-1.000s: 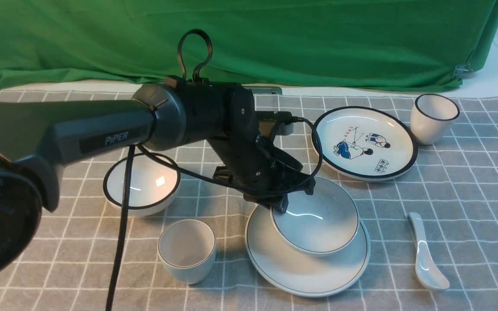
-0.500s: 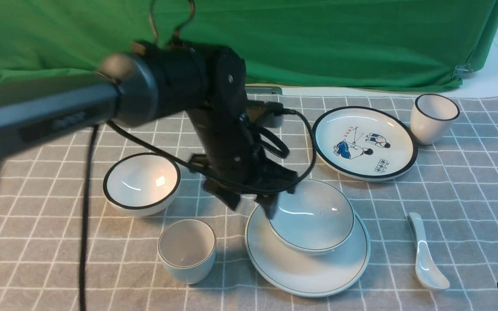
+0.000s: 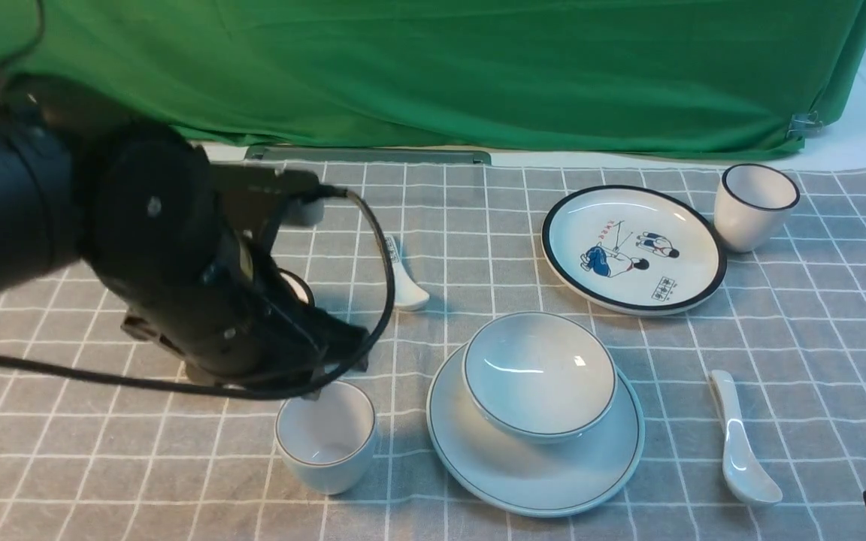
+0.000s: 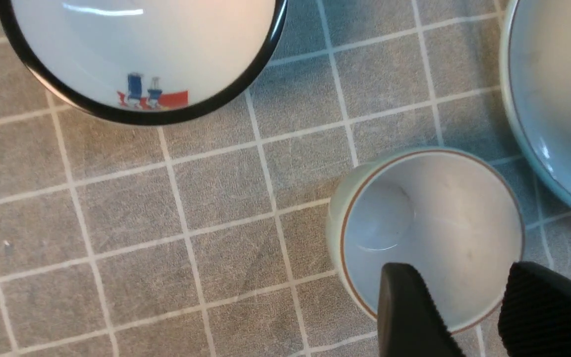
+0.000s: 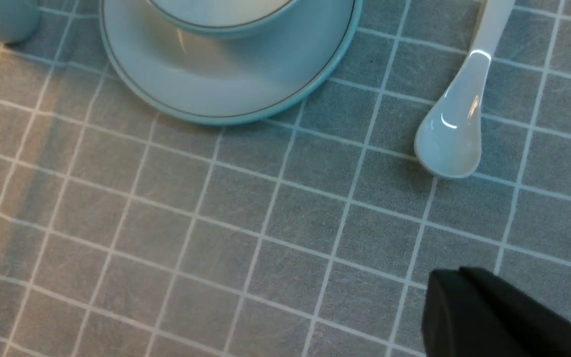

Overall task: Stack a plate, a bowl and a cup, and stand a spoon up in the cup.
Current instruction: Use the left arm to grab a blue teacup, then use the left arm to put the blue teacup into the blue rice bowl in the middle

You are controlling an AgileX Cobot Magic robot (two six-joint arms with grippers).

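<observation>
The pale bowl (image 3: pixel 538 373) sits in the pale plate (image 3: pixel 534 466) at the front middle. The pale cup (image 3: pixel 325 436) stands upright and empty to the left of the plate. My left gripper (image 4: pixel 469 297) is open just above the cup (image 4: pixel 429 233), with one finger (image 4: pixel 407 312) over its inside and the other outside its rim. The plain white spoon (image 3: pixel 737 443) lies on the cloth to the right of the plate. My right gripper (image 5: pixel 444 297) is shut and empty, low at the front right, near the spoon (image 5: pixel 456 129).
A black-rimmed bowl (image 4: pixel 142 49) stands behind the cup, mostly hidden by my left arm in the front view. A small printed spoon (image 3: pixel 403 274) lies mid-table. A cartoon plate (image 3: pixel 632 248) and a black-rimmed cup (image 3: pixel 755 204) stand at the back right.
My left gripper has let go of the bowl, which now rests in the plate, and has swung left to hover over the cup. The right arm has not moved.
</observation>
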